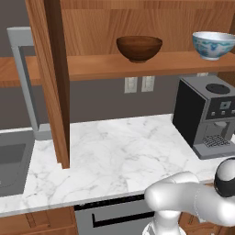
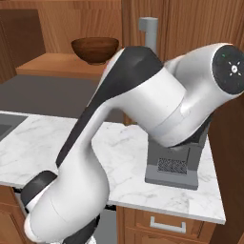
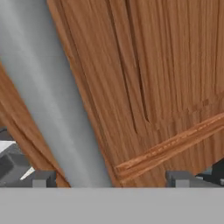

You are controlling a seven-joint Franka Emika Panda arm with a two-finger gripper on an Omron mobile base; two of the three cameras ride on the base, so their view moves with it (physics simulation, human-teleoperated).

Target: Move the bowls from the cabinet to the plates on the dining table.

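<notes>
Gripper [image 3: 111,178] spread open astride grey door handle [image 3: 48,100], wooden bowl [image 1: 139,47] and patterned bowl [image 1: 214,44] seen on cabinet shelf [image 1: 105,64], patterned one at 3 o'clock

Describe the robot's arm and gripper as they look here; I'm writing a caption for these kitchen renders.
The arm is glossy white with rounded, bulging links and dark, near-black joint sections. One round dark joint cap carries a small white star-like mark with tiny green dots. No cables show. In the hand view the gripper has two small, blocky dark-grey fingertips.
</notes>
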